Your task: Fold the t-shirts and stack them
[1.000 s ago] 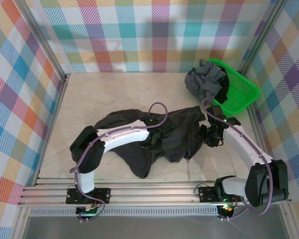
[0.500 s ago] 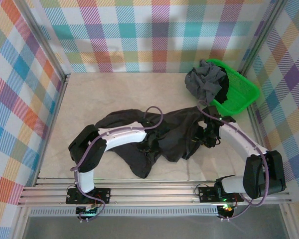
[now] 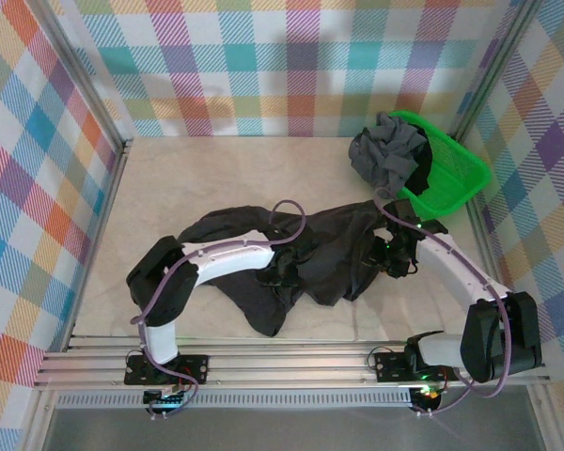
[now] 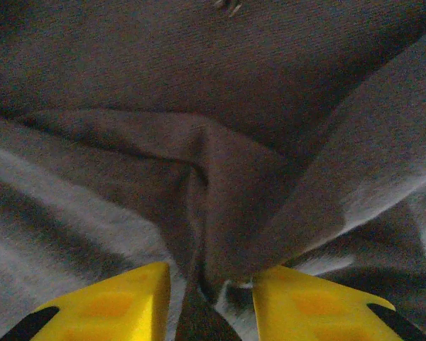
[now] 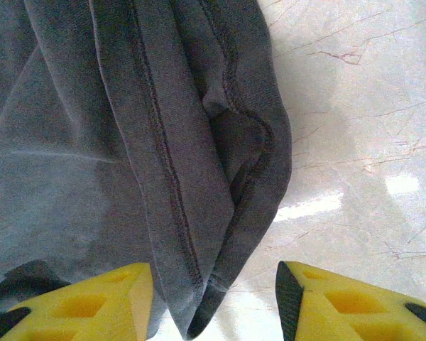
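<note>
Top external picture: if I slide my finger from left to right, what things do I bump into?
Left arm's elbow → charcoal-black t-shirt → green basket.

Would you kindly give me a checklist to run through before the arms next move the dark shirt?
1. Left gripper pinching a fold of the dark shirt: not ok; jaws part open.
2. Right gripper closed on the hem: not ok; jaws open, hem lying between them.
3. Dark shirt flat: not ok; crumpled on the table.
4. Left grip takes one layer only: cannot tell.
5. Grey shirt out of the way: ok; heaped on the basket rim.
</note>
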Controlling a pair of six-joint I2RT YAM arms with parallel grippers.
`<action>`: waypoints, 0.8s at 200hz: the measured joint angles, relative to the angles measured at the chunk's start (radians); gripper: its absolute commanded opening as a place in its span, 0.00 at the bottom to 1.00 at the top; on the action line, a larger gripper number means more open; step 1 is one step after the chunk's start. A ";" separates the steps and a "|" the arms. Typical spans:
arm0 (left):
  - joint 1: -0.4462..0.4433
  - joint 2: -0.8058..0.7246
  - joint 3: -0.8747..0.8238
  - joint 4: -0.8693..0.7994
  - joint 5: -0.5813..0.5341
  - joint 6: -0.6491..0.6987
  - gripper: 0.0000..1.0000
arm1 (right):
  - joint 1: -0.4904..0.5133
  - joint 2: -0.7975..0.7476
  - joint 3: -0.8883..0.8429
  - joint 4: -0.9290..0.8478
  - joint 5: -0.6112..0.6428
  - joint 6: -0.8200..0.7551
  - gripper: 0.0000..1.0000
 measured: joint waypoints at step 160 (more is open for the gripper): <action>0.045 -0.072 -0.079 0.034 0.013 -0.019 0.39 | 0.000 0.060 0.009 0.004 -0.003 -0.023 0.50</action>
